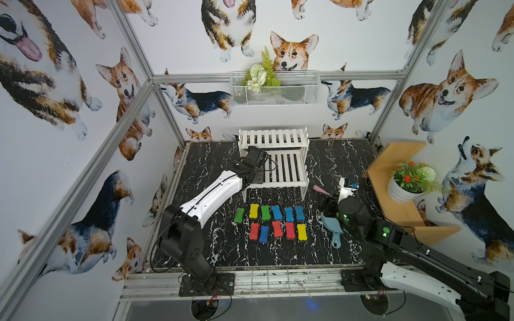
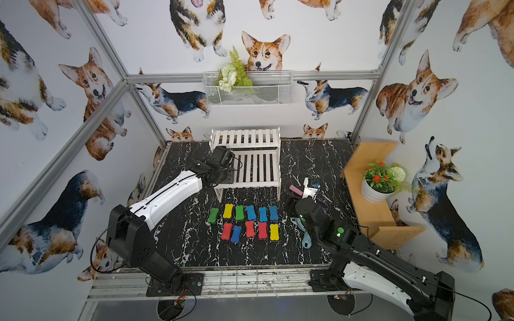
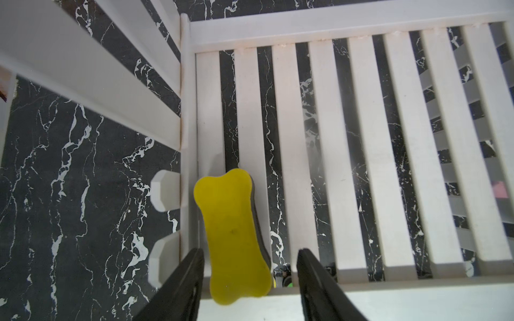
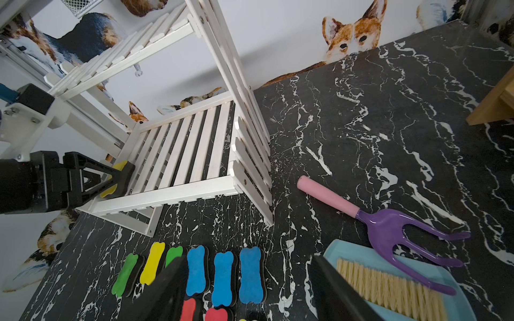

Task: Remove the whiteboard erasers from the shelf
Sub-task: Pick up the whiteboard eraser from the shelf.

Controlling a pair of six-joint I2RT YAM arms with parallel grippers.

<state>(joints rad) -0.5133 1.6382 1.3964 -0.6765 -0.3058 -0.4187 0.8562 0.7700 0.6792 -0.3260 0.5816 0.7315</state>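
Note:
One yellow whiteboard eraser (image 3: 233, 233) lies on the left end of the lower tier of the white slatted shelf (image 1: 278, 166). My left gripper (image 3: 250, 251) is open and straddles the near end of this eraser, with a clear gap on one side. The right wrist view shows the same eraser (image 4: 118, 166) between those fingers. Several red, blue, green and yellow erasers (image 1: 276, 212) lie in two rows on the black marble table in front of the shelf. My right gripper (image 4: 247, 258) hovers open above the right end of those rows and holds nothing.
A light-blue dustpan (image 1: 333, 230) with a brush lies right of the eraser rows, under my right arm. A purple fork with a pink handle (image 4: 389, 225) lies beside it. A tan wooden shelf unit (image 1: 395, 211) with a potted plant stands at the right wall. A wire basket (image 1: 275, 89) hangs on the back wall.

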